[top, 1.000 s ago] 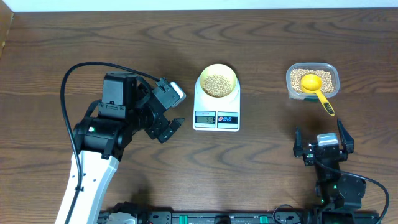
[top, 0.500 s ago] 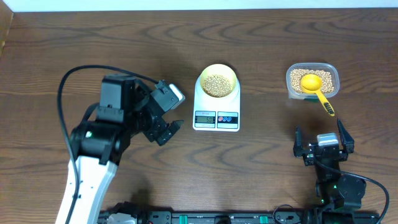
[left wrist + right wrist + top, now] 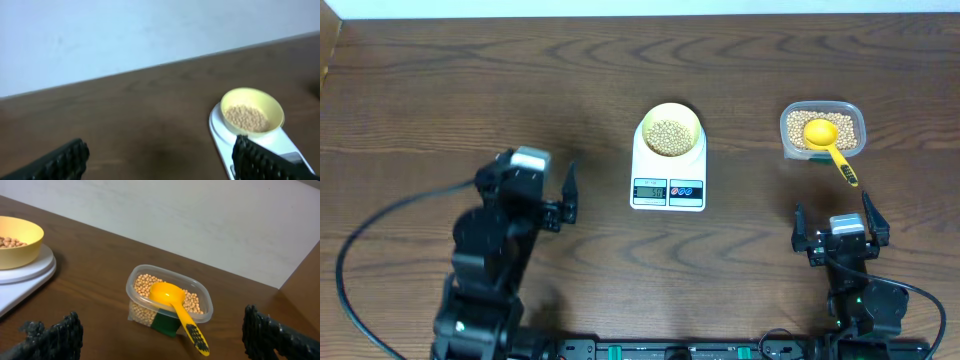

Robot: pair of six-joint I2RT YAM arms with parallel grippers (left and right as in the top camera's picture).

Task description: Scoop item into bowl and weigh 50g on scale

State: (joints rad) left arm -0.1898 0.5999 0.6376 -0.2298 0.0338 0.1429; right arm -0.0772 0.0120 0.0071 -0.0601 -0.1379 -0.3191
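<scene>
1. The beans (image 3: 668, 136) sit in the bowl (image 3: 692, 122) on the scale (image 3: 667, 170), mid tabletop (image 3: 470, 80).
2. The left gripper (image 3: 528, 188) is wide open and holds nothing.
3. The right gripper (image 3: 836, 222), near the front edge, is open and empty.
4. The scoop (image 3: 820, 133) lies in the tub (image 3: 790, 125).

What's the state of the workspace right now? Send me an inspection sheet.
Surface: wood table, no loose beans seen.
Job's things: beans in the bowl, which sits on the scale; display lit, unreadable. More beans in the tub, with the scoop resting in it, handle over the rim.
Clutter: nothing seen.
End effectors: left end effector open, empty; right end effector open, empty; both apart from the job's things.
Cables: left cable loops beside its arm; right cable by its base.
Surroundings: white wall behind the table.
</scene>
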